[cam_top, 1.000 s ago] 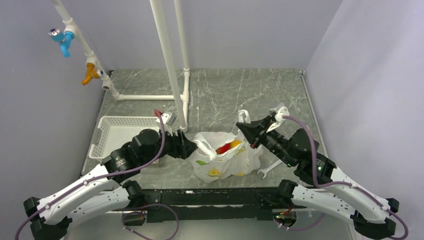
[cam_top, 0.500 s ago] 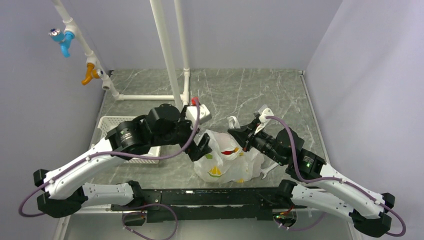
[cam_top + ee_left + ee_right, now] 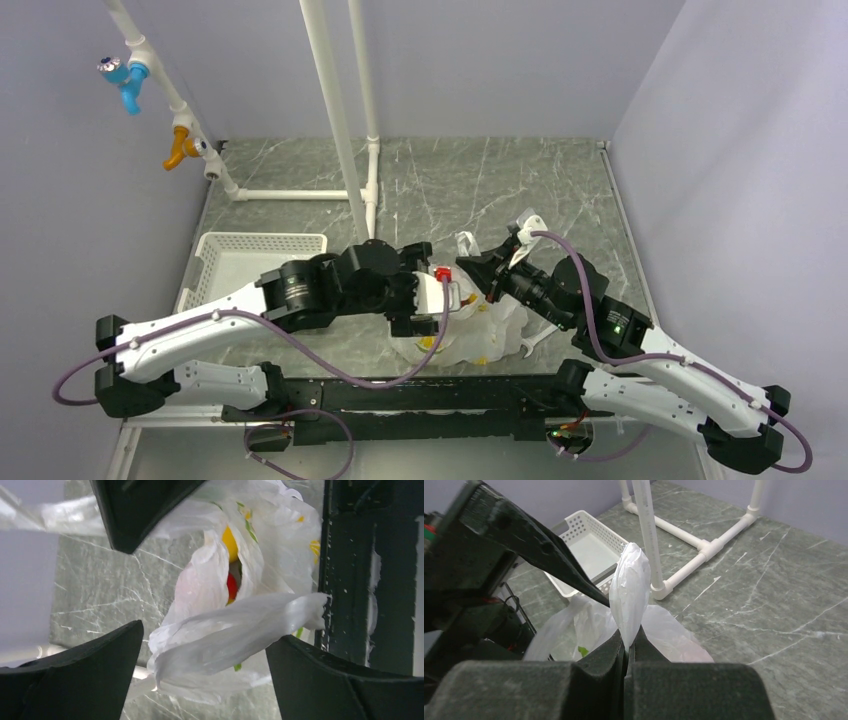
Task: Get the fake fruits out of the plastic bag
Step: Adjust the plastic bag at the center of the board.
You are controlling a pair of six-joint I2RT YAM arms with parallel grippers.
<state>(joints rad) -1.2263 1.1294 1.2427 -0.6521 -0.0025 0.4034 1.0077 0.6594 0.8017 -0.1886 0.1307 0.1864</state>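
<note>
- We look down on a grey marbled desk, where two robot arms meet over a thin white plastic bag. The bag lies near the front edge, right of centre.
- The right claw is clenched on a twisted strip of the bag, which stands up above the fingers. The pinch itself shows only as a thin dark seam.
- The left claw is released. Its two dark fingers are wide apart, one on each side of a loose fold of the bag. We cannot tell whether either finger touches the plastic.
- Through the bag's narrow mouth, the left wrist camera shows a sliver of yellow fruit. Just below it is a sliver of red fruit. Both are inside the bag and mostly hidden by plastic.
- We can make out only these two fruits. Small yellow and green spots on the bag could be print or fruit showing through; we cannot tell which.
- From above, the left arm covers the bag's mouth and left half.
- A white latticed tray sits at the desk's left, well apart from the bag. The left arm hides its near right corner.
- A wrench lies just beside the bag's right edge, with only one end showing.
- White pipes rise from the back of the desk.
</note>
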